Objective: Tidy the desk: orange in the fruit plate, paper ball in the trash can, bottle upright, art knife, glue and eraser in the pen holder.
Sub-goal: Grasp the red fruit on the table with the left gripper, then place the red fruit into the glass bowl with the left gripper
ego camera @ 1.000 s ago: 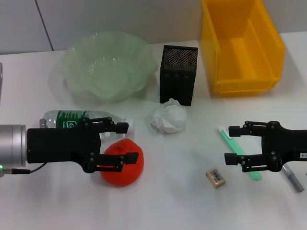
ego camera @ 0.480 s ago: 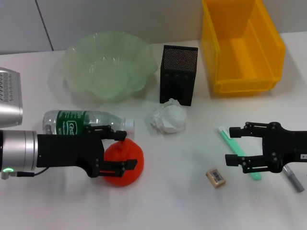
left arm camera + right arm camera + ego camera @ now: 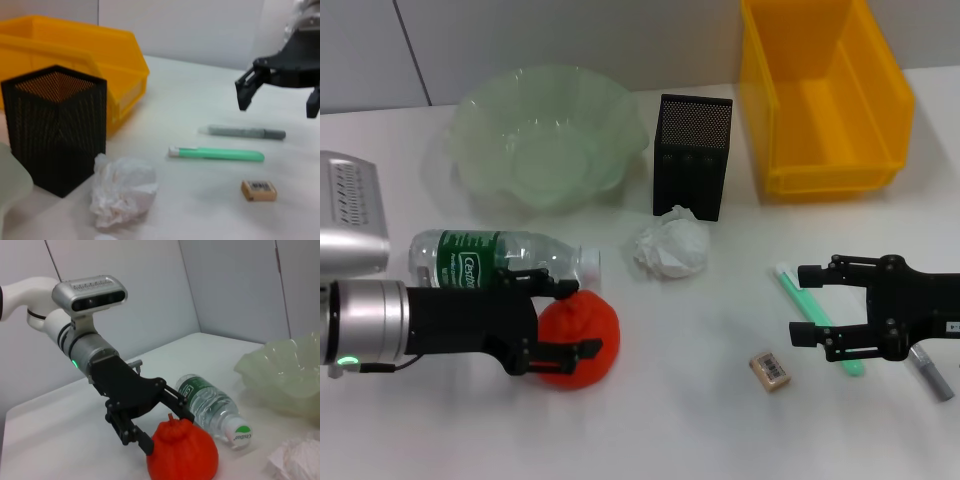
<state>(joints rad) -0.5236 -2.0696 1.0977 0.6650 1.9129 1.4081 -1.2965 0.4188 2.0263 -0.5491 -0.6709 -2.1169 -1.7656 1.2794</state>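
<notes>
I see my left hand [image 3: 563, 318] down at the orange [image 3: 578, 341], its black fingers spread to either side of the fruit, one along the top near the bottle and one across the front; I cannot tell whether they press the skin. The orange is a matte red-orange lump with a small pointed tip, sitting on the white table [image 3: 700, 420] just beside the bottle [image 3: 500, 258]. That bottle lies on its side, clear ribbed plastic with a green label, its white-green cap pointing toward the paper ball [image 3: 671, 246]. The ball is a crumpled white wad just in front of the pen holder [image 3: 692, 156], a black square box of fine perforated mesh standing upright. Behind the bottle sits the plate [image 3: 548, 133], a translucent pale-green bowl with a ruffled, wavy rim. On the holder's other side is the bin [image 3: 825, 95], bright-yellow smooth plastic with rectangular walls. My right hand [image 3: 801, 302] hangs over the table well off from the holder, toward the bin's side, with its fingers spread apart and gripping nothing. Under it lies a slim mint-green stick with a white end [image 3: 817, 317]; beside that lies a grey tube [image 3: 930, 372]. The eraser [image 3: 770, 369], a tiny tan block with a dark printed label, lies near the green stick.
</notes>
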